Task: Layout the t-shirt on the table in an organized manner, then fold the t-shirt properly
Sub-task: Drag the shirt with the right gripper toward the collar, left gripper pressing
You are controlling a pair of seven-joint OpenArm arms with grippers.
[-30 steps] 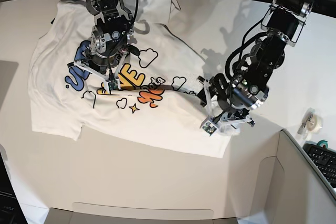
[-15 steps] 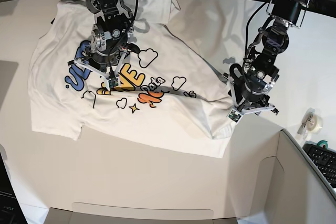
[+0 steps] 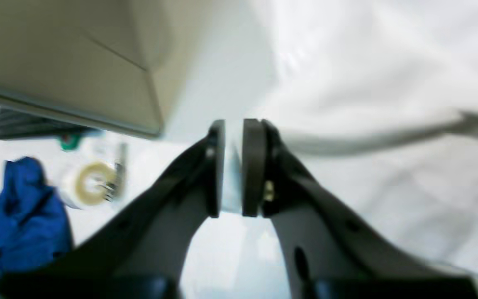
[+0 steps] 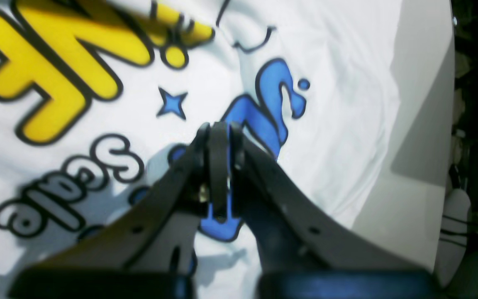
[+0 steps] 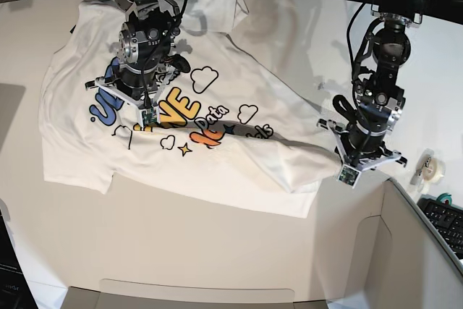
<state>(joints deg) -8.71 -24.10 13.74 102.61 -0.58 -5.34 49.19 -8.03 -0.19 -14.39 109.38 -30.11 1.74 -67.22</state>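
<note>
The white t-shirt (image 5: 217,164) lies print-up on the off-white table (image 5: 181,251), bunched into a ridge toward its right side. My right gripper (image 5: 147,115) sits on the print, over the blue letters (image 4: 264,116), with its jaws shut (image 4: 219,128) and nothing visible between them. My left gripper (image 5: 354,155) is at the shirt's right end, just off the cloth's main body. In the left wrist view its pads (image 3: 253,166) stand nearly together (image 3: 233,124) with a thin white strip between them, and a taut fold of t-shirt (image 3: 367,137) runs away from them.
A grey cardboard box (image 5: 405,251) stands at the front right, close to the left gripper, and shows in the left wrist view (image 3: 64,62). A tape roll (image 5: 432,169), a keyboard (image 5: 445,222) and a blue cloth (image 3: 15,211) lie beyond it.
My left gripper has closed and moved right, drawing the shirt's right side out into a stretched ridge. The right arm shifted only slightly on the print.
</note>
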